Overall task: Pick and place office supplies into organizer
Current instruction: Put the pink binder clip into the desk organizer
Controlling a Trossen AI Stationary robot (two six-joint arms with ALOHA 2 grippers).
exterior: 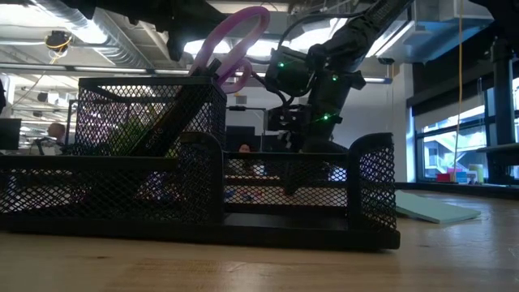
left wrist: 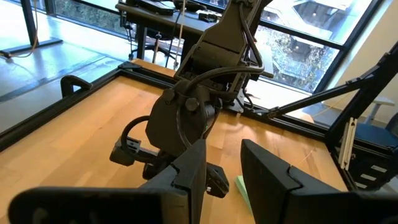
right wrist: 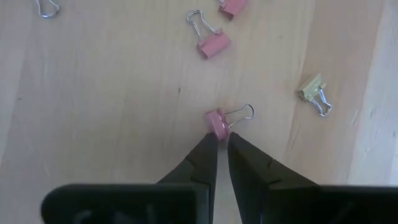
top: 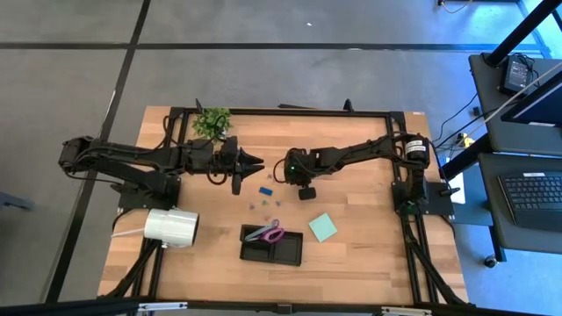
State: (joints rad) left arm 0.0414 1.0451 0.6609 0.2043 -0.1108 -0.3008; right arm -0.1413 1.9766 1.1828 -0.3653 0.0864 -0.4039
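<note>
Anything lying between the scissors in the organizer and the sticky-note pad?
No. In the high view, bare wood separates the organizer holding the scissors from the sticky-note pad.

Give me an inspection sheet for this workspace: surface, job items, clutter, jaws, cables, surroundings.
Surface: wooden table, dark frame around it.
Job items: black organizer near the front edge, purple scissors already in it; green sticky pad to its right; binder clips loose at mid-table.
Clutter: white roll at front left; small plant at the back.
Grippers: right gripper low over the clips, jaws nearly shut at a pink clip; left gripper waits mid-table, jaws partly apart, holding nothing.
Cables: some run off the table's right side.
Surroundings: desk with keyboard at right; people seated in the room behind.
</note>
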